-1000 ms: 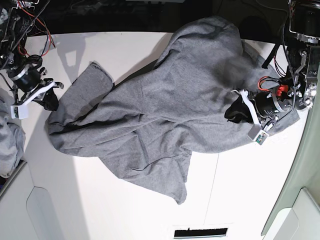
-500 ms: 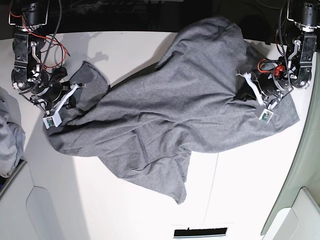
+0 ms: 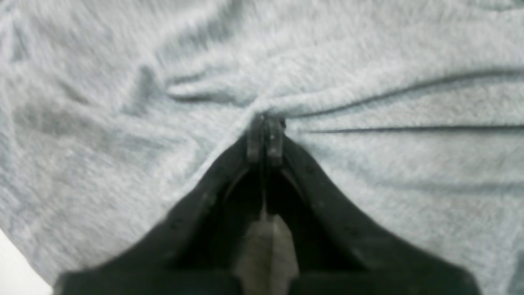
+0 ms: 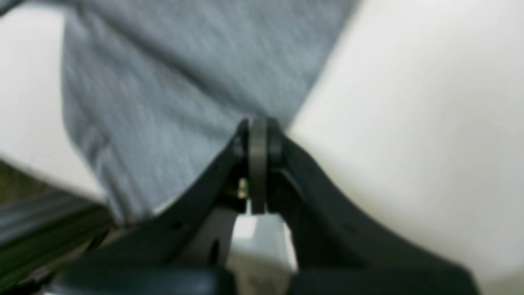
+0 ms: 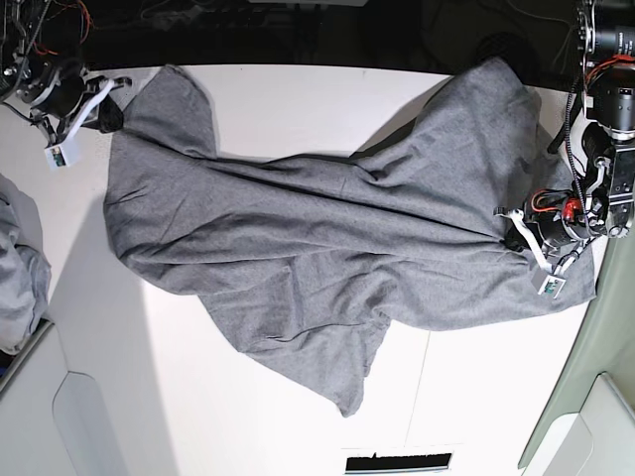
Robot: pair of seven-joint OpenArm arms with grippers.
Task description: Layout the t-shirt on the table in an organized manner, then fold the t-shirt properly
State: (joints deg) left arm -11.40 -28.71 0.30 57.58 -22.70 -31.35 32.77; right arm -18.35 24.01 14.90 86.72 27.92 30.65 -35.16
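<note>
**Across the white counter, a grey t-shirt is stretched**

Across the counter [image 5: 298, 89], the t-shirt [image 5: 327, 228] is spread between two outstretched arms. Fabric is pinched in the closed left gripper [image 3: 265, 131]; the right gripper [image 4: 257, 135] is clamped on a far corner.

We have both arms spread wide, one at each end of the bench. Our left tool [image 5: 520, 230] sits low at the base view's right side, wrist bent inward, red and black wires looping over the joint. In the left wrist view its black jaws meet at the tips and pinch a small ridge of the shirt [image 3: 368, 82] between them. Our right tool [image 5: 107, 111] reaches to the far corner on the base view's left, arm drawn back toward its mount. In the right wrist view its jaws are pressed together, with the edge of the cloth at the tips; that view is blurred.
</note>
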